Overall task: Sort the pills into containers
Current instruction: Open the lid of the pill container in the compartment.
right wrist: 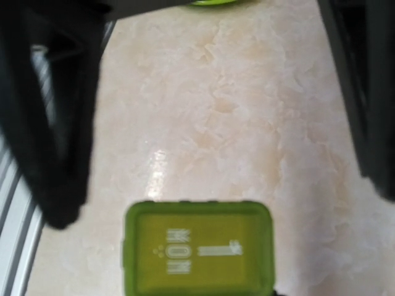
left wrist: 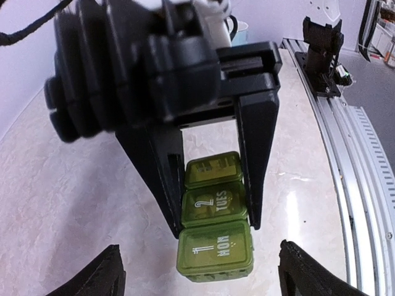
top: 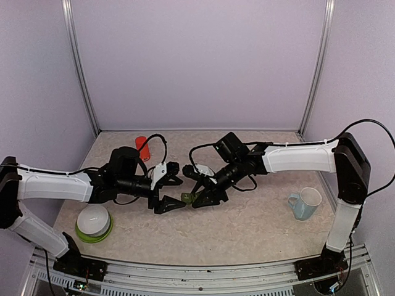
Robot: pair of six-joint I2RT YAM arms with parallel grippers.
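Observation:
The containers are a green strip of three joined compartments with shut lids, marked "1 MON" and "2 TUES"; in the top view the containers lie between the two arms at mid-table. My right gripper is shut on the strip, one black finger along each side of the two far compartments. The MON end pokes out toward my left gripper, which is open with its fingertips wide apart and touching nothing. The right wrist view shows the MON compartment close up. No pills are in view.
An orange-red bottle stands at the back left. A white bowl on a green plate sits near the left arm. A light blue mug stands at the right. The table's metal rail runs along the near edge.

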